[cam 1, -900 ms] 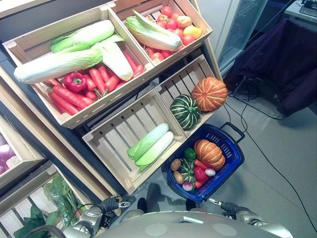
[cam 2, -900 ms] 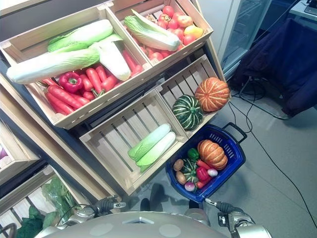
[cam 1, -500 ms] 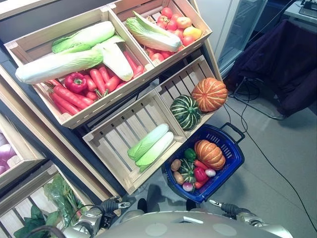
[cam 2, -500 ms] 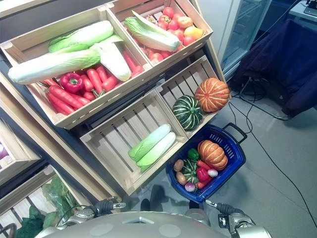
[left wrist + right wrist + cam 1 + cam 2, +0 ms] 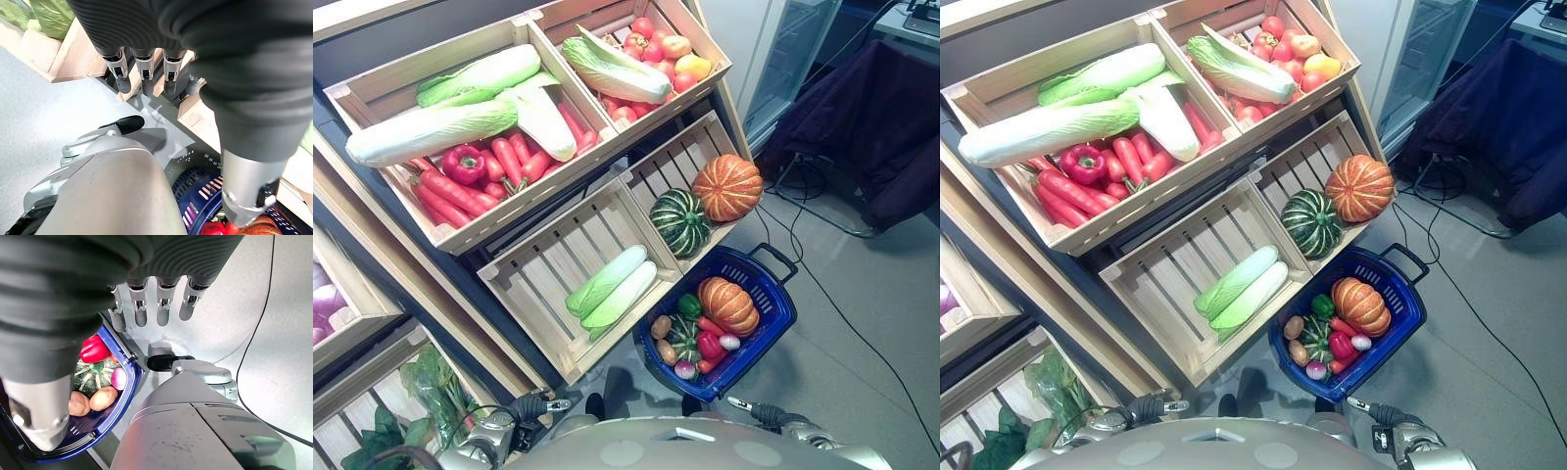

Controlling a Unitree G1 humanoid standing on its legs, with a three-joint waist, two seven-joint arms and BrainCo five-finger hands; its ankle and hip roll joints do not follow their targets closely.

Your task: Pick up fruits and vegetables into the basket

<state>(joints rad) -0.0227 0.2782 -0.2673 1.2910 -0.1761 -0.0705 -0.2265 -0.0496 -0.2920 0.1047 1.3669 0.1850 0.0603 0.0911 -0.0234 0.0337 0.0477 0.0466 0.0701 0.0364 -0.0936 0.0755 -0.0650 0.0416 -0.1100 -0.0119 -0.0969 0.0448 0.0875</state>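
Left wrist view, left hand (image 5: 142,73) hanging, fingers straight, empty, right hand (image 5: 159,301) likewise, basket (image 5: 773,313) filled.

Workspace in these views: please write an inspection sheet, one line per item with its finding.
Surface: grey floor, wooden crates on a slanted stand.
Job's things: blue basket on the floor holds an orange pumpkin, red pepper, potatoes. Crates hold cabbages, carrots, tomatoes, a green squash, a second pumpkin.
Clutter: nothing seen.
Hands: left hand and right hand empty, fingers straight.
Cables: black cable on the floor.
Surroundings: dark cloth, glass door.
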